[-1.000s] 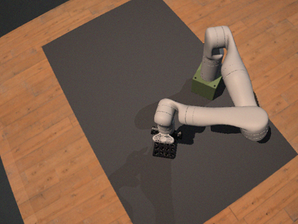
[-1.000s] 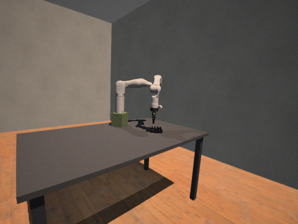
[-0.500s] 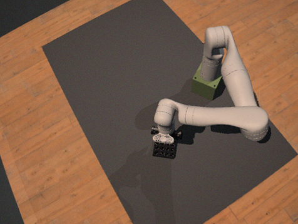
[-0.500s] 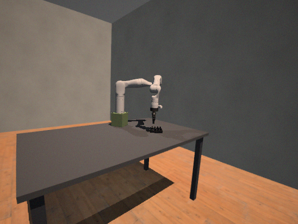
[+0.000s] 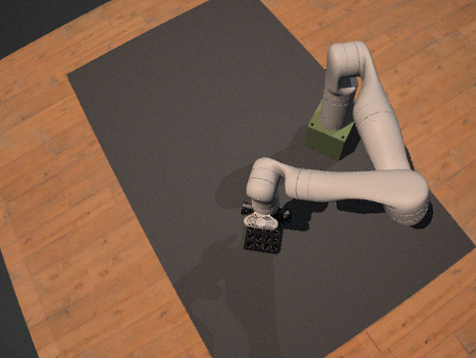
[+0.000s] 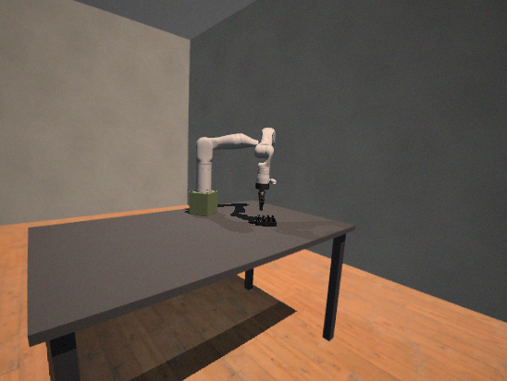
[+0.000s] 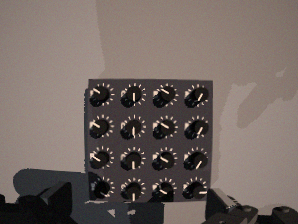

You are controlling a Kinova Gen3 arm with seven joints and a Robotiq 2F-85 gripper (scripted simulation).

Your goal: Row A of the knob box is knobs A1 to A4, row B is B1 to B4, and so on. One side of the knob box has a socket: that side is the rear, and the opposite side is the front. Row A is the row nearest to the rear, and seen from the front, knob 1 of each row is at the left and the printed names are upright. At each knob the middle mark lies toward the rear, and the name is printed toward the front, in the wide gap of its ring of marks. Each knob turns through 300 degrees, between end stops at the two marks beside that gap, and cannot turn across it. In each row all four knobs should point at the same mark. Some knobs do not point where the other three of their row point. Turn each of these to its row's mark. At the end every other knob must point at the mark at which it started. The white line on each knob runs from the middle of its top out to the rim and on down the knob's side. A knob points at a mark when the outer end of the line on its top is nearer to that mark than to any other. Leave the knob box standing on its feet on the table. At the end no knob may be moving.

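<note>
The knob box (image 7: 150,141) is a dark square panel with four rows of four black knobs, each with a white line and a ring of marks. It stands on the grey table (image 5: 243,172), also seen in the top view (image 5: 262,238) and the exterior view (image 6: 265,221). My gripper (image 7: 138,202) is open and empty. It hangs above the box, over the row nearest the bottom of the wrist view. Its dark fingers stand to either side of that edge of the box. In the exterior view the gripper (image 6: 261,202) is a short way above the knobs.
The arm's green base block (image 5: 329,134) stands on the table behind the box. The arm's forearm (image 5: 350,185) reaches high over the table to the right of the box. The table's edge (image 6: 324,233) lies well beyond the box.
</note>
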